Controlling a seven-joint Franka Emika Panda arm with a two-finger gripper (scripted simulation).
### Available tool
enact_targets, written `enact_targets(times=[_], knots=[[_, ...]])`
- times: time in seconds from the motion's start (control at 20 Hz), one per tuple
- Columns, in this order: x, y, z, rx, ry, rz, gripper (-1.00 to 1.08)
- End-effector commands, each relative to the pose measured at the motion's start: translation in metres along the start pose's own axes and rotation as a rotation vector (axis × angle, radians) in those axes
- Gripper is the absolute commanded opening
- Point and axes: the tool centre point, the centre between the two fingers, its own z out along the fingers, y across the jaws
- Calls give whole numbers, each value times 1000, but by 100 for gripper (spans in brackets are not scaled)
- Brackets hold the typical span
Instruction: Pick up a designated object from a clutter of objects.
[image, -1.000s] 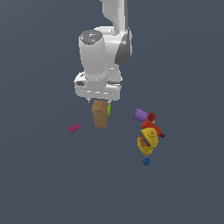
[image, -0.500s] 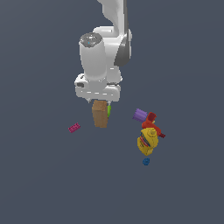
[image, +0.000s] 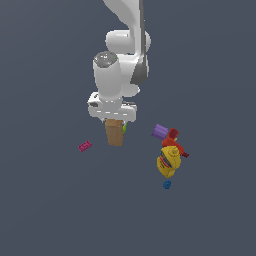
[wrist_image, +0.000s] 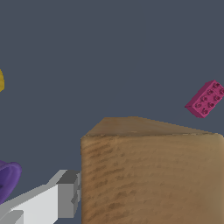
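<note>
The tall tan-brown box (image: 115, 133) stands upright directly under my gripper (image: 113, 119), its top reaching up to the white hand. In the wrist view the box (wrist_image: 153, 175) fills the lower part. One grey finger pad (wrist_image: 70, 192) lies right against the box's side, and the other finger is hidden. The fingers seem to straddle the box. A sliver of the lime-green cylinder (image: 124, 128) shows behind the box.
A magenta brick (image: 85, 146) lies to the exterior view's left of the box and also shows in the wrist view (wrist_image: 205, 99). To the right are a purple cylinder (image: 160, 131), a red piece (image: 174, 137), a yellow toy (image: 168, 161) and a tiny blue piece (image: 167, 185).
The arm has come down slightly, so the hand now sits right on top of the box. The box and the other items have not moved.
</note>
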Motion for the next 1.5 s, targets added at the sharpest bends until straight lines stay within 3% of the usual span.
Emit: enact_targets(times=[0.0,0.15,0.2,0.95,1.45], knots=[[0,0,6,0,1,0,100],[0,0,9,0,1,0,100],[0,0,9,0,1,0,-100],[0,0,1,0,2,0,-100],[-2,0,-46,0,2,1,-100]])
